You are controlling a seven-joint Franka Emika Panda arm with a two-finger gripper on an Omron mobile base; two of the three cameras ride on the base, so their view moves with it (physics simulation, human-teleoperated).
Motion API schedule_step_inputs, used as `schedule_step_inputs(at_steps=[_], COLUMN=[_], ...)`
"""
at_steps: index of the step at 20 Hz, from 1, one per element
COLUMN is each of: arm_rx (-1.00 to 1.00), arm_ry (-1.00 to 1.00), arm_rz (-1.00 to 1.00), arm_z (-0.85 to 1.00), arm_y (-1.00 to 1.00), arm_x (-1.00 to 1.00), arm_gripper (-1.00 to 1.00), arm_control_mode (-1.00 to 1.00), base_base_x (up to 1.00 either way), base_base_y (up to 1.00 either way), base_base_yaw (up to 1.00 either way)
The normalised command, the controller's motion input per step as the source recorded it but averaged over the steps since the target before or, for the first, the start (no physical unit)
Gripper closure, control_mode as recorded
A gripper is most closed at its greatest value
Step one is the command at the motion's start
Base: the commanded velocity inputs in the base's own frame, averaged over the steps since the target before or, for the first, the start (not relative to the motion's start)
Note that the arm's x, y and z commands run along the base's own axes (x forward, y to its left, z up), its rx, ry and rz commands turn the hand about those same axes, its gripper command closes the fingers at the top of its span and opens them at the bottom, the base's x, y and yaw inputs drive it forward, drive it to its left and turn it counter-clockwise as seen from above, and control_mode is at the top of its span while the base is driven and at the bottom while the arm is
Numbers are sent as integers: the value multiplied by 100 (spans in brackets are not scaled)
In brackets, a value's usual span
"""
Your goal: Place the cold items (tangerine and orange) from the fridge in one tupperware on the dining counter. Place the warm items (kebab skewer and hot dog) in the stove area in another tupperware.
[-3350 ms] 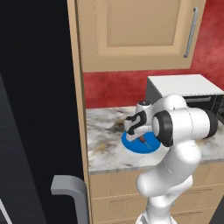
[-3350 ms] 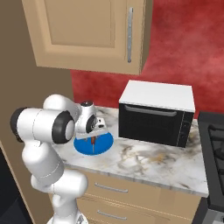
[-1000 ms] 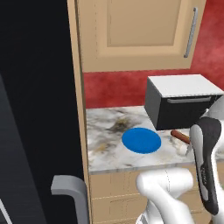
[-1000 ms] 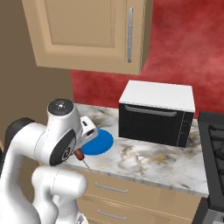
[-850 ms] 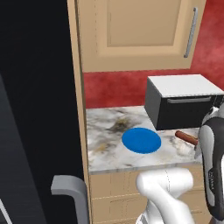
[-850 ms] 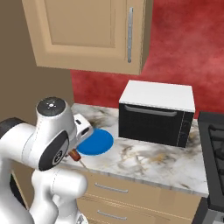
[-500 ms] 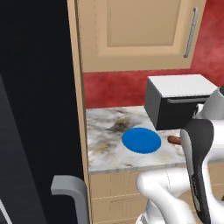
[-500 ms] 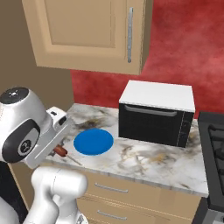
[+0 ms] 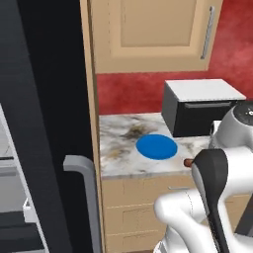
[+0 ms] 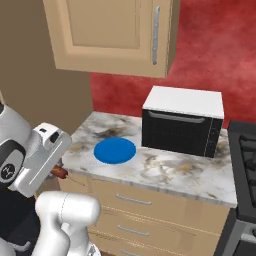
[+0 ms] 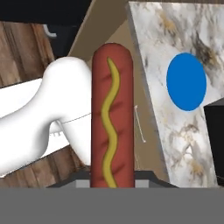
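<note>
- Red-brown and striped with a wavy line of mustard, the kebab skewer (image 11: 111,118) runs lengthwise up the hand view, its near end sunk between the finger tips; the gripper (image 11: 112,178) is clamped narrowly on it.
- From the left base view only the sausage's end (image 9: 188,162) peeks out beside the arm, off the front edge of the marble counter (image 9: 118,158), so the load hangs over the floor rather than over the worktop.
- Moving rightward, the blue plate (image 9: 156,147) sits bare on the counter, with the black microwave (image 9: 197,106) behind it and to its right.
- In the right base view the kebab skewer (image 10: 59,173) shows just below the hand, near the counter's left front corner, and the stove edge (image 10: 245,165) lies far right.
- No tupperware is visible in these frames, so the carry probably calls for driving or swinging toward wherever the container stands.
- A good carry would keep the grip firm and the sausage level, since a long item held at one end could pivot or slip.
- The hand should clear the counter edge and drawer fronts (image 10: 130,200) with margin before any turn.
</note>
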Motion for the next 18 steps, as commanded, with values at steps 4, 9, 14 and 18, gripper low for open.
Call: schedule_step_inputs(at_steps=[4, 9, 14, 18], arm_rx=[0, 0, 0, 0], arm_ry=[0, 0, 0, 0], arm_rz=[0, 0, 0, 0], arm_z=[0, 0, 0, 0], arm_y=[0, 0, 0, 0], arm_x=[0, 0, 0, 0], arm_gripper=[100, 100, 100, 100], arm_control_mode=[100, 100, 100, 100], base_base_x=[-100, -100, -91, -74], base_base_y=[-59, -70, -65, -18], base_base_yaw=[12, -3, -29, -49])
